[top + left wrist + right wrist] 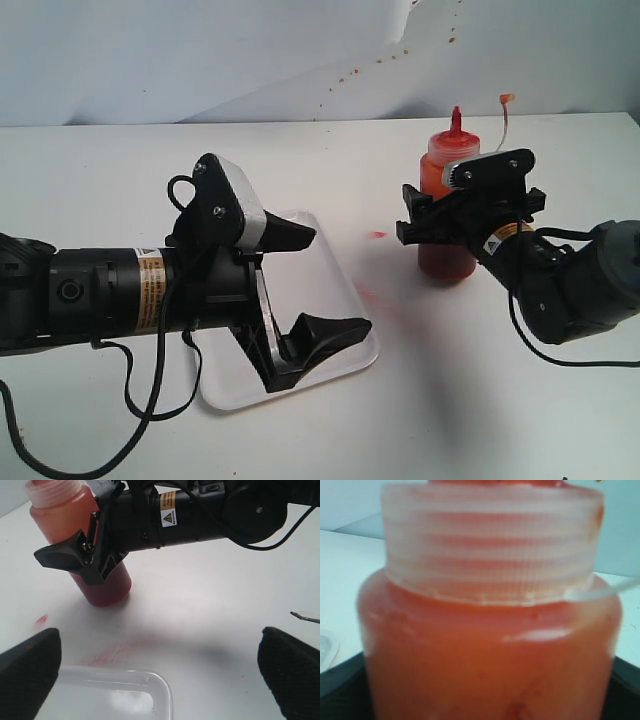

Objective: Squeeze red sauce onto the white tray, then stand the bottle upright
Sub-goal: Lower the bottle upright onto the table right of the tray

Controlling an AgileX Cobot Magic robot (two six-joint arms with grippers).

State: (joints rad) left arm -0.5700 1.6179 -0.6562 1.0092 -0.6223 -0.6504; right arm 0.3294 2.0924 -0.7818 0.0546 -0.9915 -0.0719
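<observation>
The right gripper (410,215) reached in from the right of the exterior frame with its jaws on either side of the bottle (443,260). Its own close-up showed dark fingers (340,685) at both sides of the orange-red body (485,655), but whether they pressed it could not be told. The bottle stood upright on the white table (500,420) at centre right, red nozzle (456,120) pointing up.

Left of centre, the left gripper (342,280) hung with its jaws spread wide and holding nothing, over the tray (240,395) lying flat at lower centre. Between tray and bottle, a small red spot (378,235) marked the table, and a faint pinkish smear (365,293) lay just beside the tray's right rim. From the left wrist, the tray's corner (125,690) showed between the two parted fingers (30,665), with the bottle (102,587) beyond.
</observation>
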